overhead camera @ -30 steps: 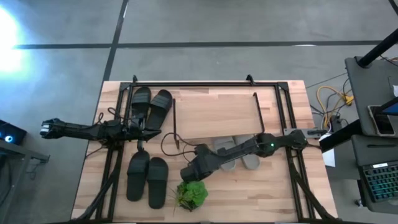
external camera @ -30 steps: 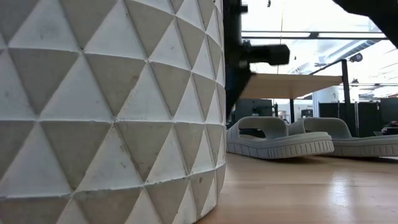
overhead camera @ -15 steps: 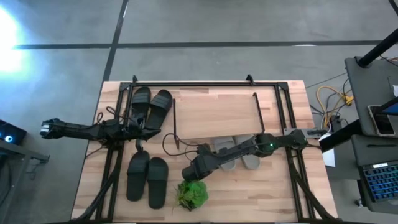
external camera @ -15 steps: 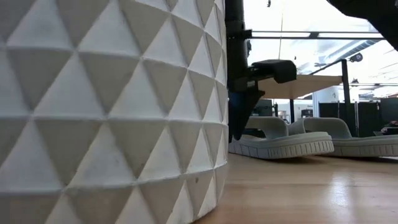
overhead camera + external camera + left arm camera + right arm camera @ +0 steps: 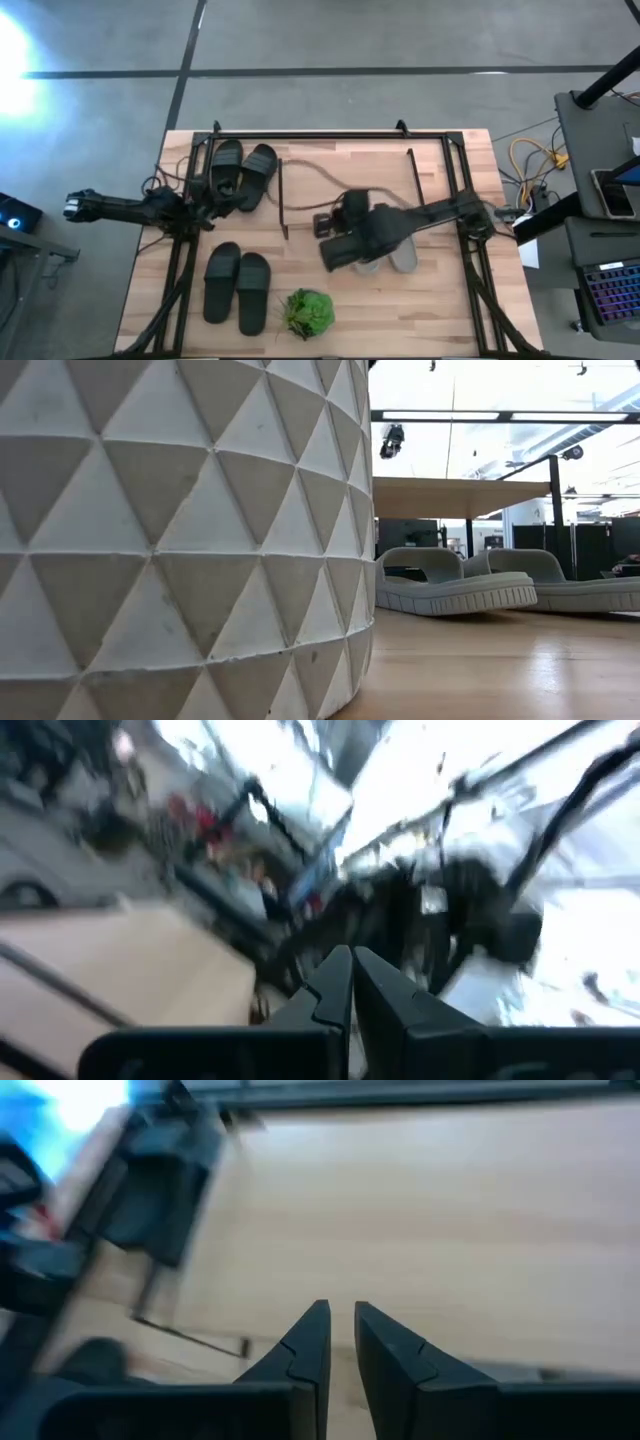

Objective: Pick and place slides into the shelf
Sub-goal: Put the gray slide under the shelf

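Right gripper (image 5: 322,224): raised over the shelf (image 5: 345,180), above its front edge, fingers (image 5: 310,1342) drawn almost together with nothing between them. I read it as empty.

Right arm: reaches in from the table's right side, forearm lying across the shelf's front right corner, wrist over the pale grey pair (image 5: 455,582).

Left gripper (image 5: 207,192): at the shelf's left end, just beside the black pair (image 5: 241,170) lying there. Its wrist view shows the fingers (image 5: 335,982) nearly touching, holding nothing. The arm stretches in high from the table's left edge.

Slides, placement relative to the shelf:
- pale grey pair, tucked under the front right, side by side on the tabletop beneath the plank;
- black pair, outside the left end frame;
- second black pair (image 5: 238,286), in front of the left end, well clear, next to the plant (image 5: 307,311).

Step in hand, my judgement: one pair stowed, two black pairs to go. For a clean pick I would open the fingers wide, come down over one strap at its arch, close on the strap alone, lift clear of the wire frame, then slide the sandal in low under the plank beside the grey pair. The plant pot (image 5: 180,540) blocks most of the low view, so I would trust the overhead camera.
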{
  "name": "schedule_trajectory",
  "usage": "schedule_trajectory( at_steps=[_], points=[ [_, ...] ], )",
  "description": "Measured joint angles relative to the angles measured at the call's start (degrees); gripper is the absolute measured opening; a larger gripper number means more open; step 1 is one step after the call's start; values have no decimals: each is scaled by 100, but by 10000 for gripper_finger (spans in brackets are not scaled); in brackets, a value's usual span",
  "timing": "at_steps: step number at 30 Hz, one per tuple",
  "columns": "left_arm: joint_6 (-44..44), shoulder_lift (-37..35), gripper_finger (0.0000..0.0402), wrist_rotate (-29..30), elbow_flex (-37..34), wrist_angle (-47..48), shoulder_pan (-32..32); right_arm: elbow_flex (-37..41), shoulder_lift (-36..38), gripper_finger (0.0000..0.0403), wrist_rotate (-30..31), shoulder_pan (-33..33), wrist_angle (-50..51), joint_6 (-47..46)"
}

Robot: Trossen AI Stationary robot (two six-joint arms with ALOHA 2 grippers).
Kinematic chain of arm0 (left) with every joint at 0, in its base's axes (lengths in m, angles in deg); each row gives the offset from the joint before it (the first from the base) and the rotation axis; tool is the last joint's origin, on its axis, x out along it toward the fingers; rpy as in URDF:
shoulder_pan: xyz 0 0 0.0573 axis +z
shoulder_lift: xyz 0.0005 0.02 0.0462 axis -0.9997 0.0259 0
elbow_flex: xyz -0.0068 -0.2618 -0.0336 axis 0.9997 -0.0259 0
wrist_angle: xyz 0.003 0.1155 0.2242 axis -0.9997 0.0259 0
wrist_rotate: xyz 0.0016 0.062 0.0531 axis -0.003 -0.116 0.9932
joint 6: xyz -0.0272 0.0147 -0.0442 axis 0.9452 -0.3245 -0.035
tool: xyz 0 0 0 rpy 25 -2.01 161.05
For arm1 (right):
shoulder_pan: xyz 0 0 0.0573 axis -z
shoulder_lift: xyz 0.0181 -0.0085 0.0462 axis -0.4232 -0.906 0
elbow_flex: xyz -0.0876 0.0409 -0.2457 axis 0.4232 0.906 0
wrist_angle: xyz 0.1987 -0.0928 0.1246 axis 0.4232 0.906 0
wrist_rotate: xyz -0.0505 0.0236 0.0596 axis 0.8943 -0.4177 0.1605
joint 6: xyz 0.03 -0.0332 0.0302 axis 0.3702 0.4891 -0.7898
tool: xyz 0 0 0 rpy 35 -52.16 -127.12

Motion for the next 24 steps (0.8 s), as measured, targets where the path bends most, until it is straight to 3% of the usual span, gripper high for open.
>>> schedule_trajectory(
  at_steps=[4, 6, 8, 11, 14, 18, 24],
  points=[
    [26, 815, 0, -1079, 533, 511, -373, 161, 297, 43, -116, 0, -11, 396],
    [-352, 1314, 0, -1167, 1050, 854, -712, 315, 394, 43, -171, 0, -21, 415],
    [-862, 1762, 0, -1132, 1814, 1827, -1078, 488, 560, 43, -280, 0, -17, 417],
    [-1593, 2675, 0, -338, 3072, 4203, -1617, 829, 788, 43, -353, 0, -11, 355],
    [-2130, 3563, 0, 788, 3910, 5419, -2011, 1238, 970, 43, -368, 0, -20, 52],
    [-2542, 4406, 0, 1194, 4439, 4709, -2272, 1606, 1368, 43, -273, -38, -13, -56],
    [-2169, 5730, 0, 1549, 4815, 3573, -2356, 2051, 1880, 43, -36, -92, -22, 309]
  ],
)
